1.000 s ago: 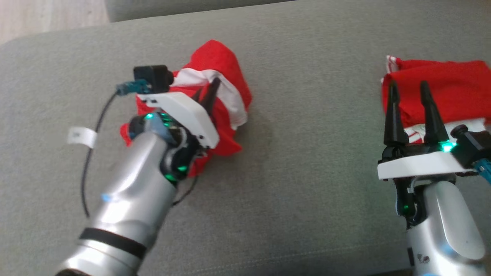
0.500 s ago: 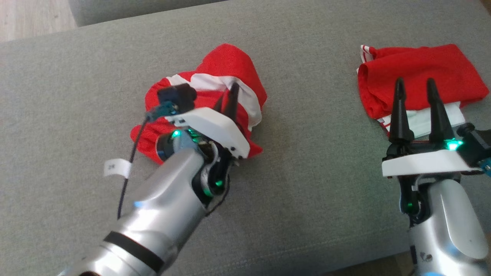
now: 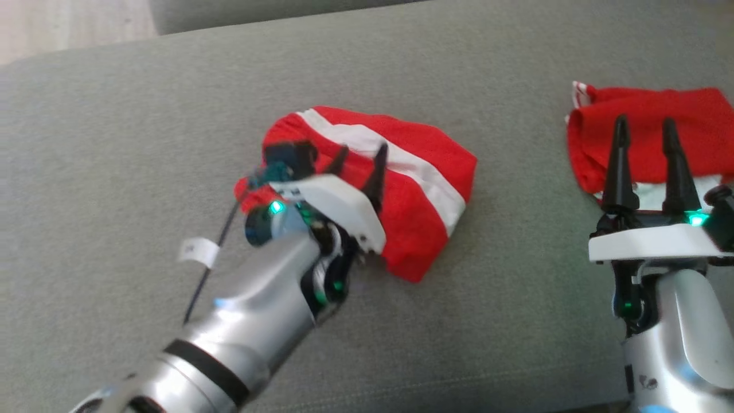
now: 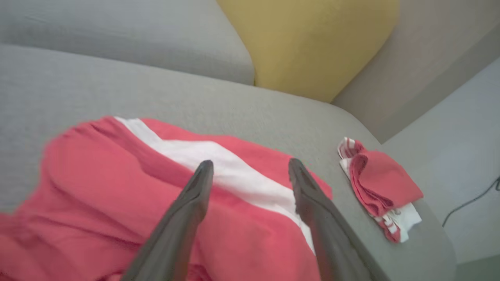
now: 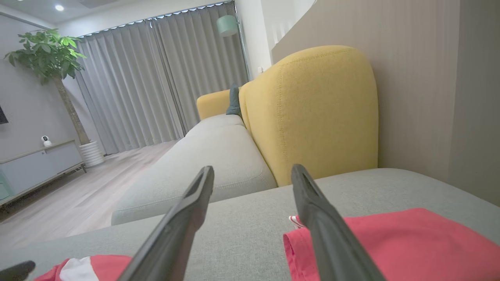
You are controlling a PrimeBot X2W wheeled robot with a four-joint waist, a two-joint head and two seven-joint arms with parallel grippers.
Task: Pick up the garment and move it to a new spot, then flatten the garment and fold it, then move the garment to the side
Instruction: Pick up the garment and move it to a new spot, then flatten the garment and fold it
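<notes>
On the grey sofa seat [image 3: 172,115], middle: garment [image 3: 401,189], red with a white stripe, lying part-spread; its left end is bunched under the wrist of the left arm.

Left gripper [image 3: 361,155]: fingers spread apart over the garment, nothing pinched between them; whether the tips touch the cloth, cannot tell.

Right gripper [image 3: 643,123]: fingers spread, empty, poised over the near edge of a second red-and-white pile [image 3: 705,126], folded, well apart from the garment.

Hazards, judged:
- a left fingertip may catch the loose cloth as the arm moves off, dragging or re-crumpling the garment;
- the bunched end, if pressed as it lies, would set a crease instead of flattening;
- the dangling cable with white tag [image 3: 198,252] hangs near the cloth and could snag it;
- the two red items look alike, so a grasp could go to the wrong one.

Views compared: the head view gives both items and both arms at once; the left wrist view [image 4: 250,166] shows the stripe running across the gap between the fingers, and the second pile [image 4: 375,187] near the seat's rounded end; the right wrist view [image 5: 252,171] adds the yellow cushion [image 5: 312,117] and the room beyond.
</notes>
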